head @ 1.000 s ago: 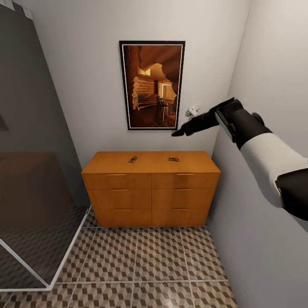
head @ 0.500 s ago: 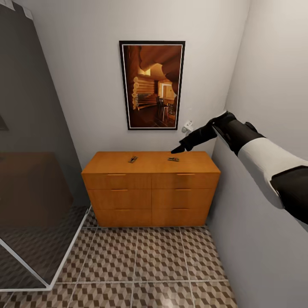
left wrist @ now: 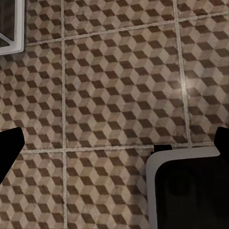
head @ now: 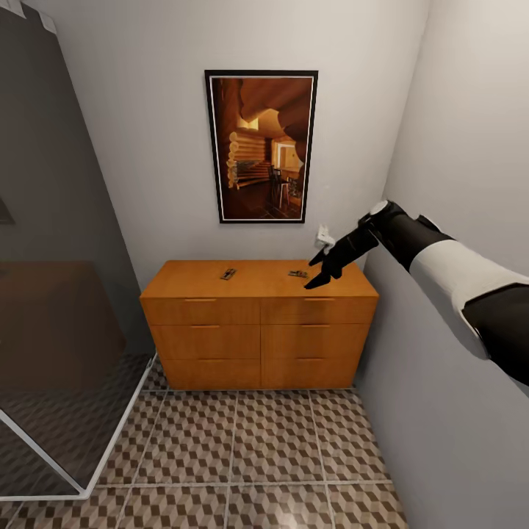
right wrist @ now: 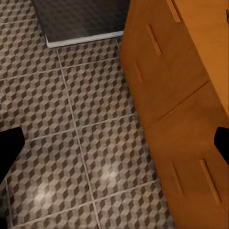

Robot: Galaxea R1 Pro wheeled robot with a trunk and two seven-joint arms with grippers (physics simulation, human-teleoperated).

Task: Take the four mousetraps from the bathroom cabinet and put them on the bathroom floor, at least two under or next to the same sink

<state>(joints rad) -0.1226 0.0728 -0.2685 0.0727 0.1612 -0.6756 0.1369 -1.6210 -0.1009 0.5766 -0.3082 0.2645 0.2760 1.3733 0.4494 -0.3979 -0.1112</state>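
open right pincer (head: 320, 270) partly hides a mousetrap (head: 296, 274).

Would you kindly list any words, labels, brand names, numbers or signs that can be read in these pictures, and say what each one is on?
None: no readable text anywhere.
The framed picture on the wall shows a log-cabin interior, with no caption.
The cabinet, the two mousetraps on its top, the bathroom floor and the right gripper carry no lettering.

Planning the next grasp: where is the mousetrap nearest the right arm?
In the head view, the right-hand mousetrap lies on the cabinet top, right of centre, just left of the right end effector.
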